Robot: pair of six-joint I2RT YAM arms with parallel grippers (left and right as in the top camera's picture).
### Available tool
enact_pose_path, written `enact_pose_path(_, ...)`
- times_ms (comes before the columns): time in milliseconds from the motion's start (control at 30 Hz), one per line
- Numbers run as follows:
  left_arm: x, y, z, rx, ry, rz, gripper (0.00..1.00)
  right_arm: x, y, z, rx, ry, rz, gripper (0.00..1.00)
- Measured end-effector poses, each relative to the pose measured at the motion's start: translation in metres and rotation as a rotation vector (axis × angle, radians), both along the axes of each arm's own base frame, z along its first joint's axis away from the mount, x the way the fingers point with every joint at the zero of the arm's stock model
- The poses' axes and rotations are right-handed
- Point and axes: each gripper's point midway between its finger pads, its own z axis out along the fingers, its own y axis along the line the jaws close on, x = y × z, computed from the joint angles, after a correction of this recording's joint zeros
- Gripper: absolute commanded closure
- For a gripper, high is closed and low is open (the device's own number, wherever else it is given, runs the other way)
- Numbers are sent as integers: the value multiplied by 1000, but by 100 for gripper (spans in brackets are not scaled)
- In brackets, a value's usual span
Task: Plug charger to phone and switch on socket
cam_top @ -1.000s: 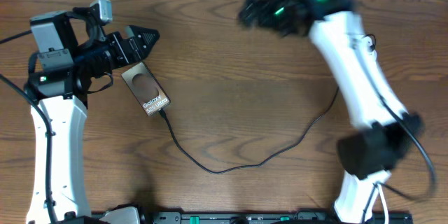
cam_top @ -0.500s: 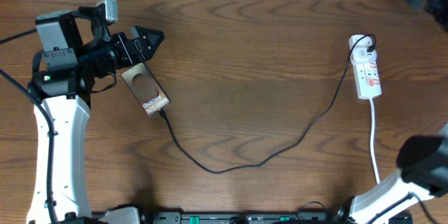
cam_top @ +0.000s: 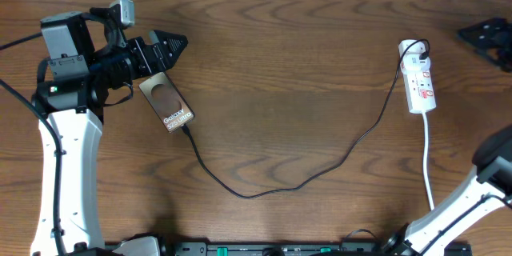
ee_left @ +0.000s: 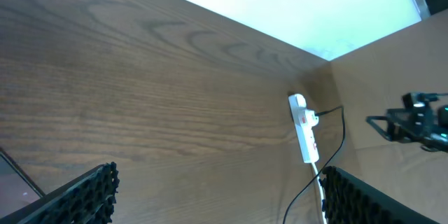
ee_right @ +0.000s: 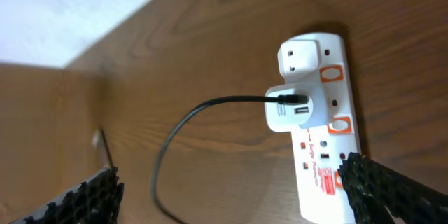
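The phone (cam_top: 166,101) lies flat at the left, its lettering facing up. The charger cable (cam_top: 264,192) runs from the phone's lower end, where its tip touches the phone, in a long curve to the white socket (cam_top: 418,77) at the right. My left gripper (cam_top: 170,50) is open and empty high above the table; its wrist view (ee_left: 217,196) shows the socket (ee_left: 304,129) far off. My right gripper (cam_top: 484,34) is open and empty at the far right edge, beyond the socket. Its wrist view (ee_right: 231,196) shows the socket (ee_right: 329,161) with a white adapter (ee_right: 290,108) holding the cable (ee_right: 175,140).
The socket's white cord (cam_top: 427,160) runs down toward the table's front edge. The table's back edge meets a white wall (ee_left: 294,0). Black robot bases and cables line the front edge (cam_top: 240,248).
My right arm has swung from the top middle of the table out to the far right edge, uncovering the socket. The left arm, phone and cable have stayed put.
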Motion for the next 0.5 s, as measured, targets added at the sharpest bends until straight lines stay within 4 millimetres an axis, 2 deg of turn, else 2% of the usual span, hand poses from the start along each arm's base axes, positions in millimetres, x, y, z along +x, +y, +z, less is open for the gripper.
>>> enact_pose_path(267,-2,0,-2,9,2,-8,9,16,25,-64,-66,111,109,1)
enact_pose_path(500,-2,0,-2,10,1,-8,9,21,32,-95,-170,210,126,1)
